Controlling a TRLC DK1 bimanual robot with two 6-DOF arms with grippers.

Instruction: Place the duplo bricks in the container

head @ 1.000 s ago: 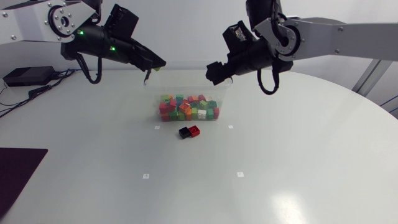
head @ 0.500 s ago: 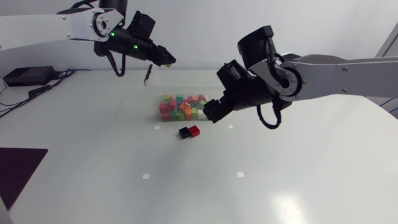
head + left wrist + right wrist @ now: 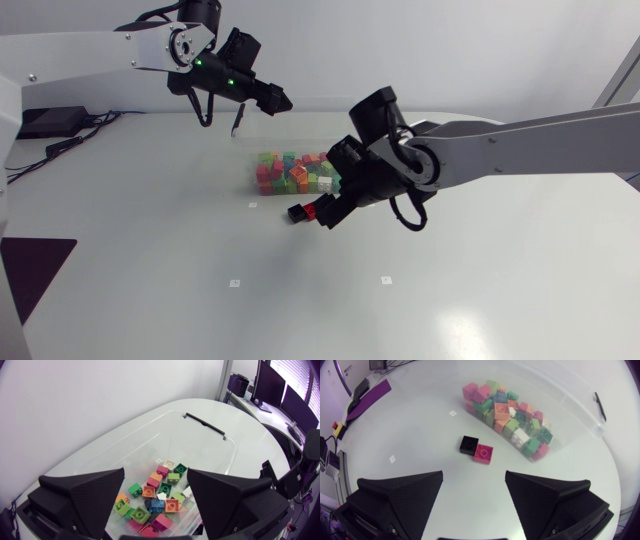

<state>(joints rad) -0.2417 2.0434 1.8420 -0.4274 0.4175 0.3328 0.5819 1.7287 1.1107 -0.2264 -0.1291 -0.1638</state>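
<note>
Lowered since the earlier frame, right claw point(image 3: 474, 485) gapes empty above touching black brick point(image 3: 469, 444) and red brick point(image 3: 483, 453), just beside the container point(image 3: 300, 142) on its near side; left claw point(image 3: 156, 472), open and empty, hovers over the container.

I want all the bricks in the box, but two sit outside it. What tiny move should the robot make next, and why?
Probably lower the right claw forward onto the red brick. The claw is open and empty, and the red brick lies just ahead of it, beside the black brick, both outside the box.
</note>
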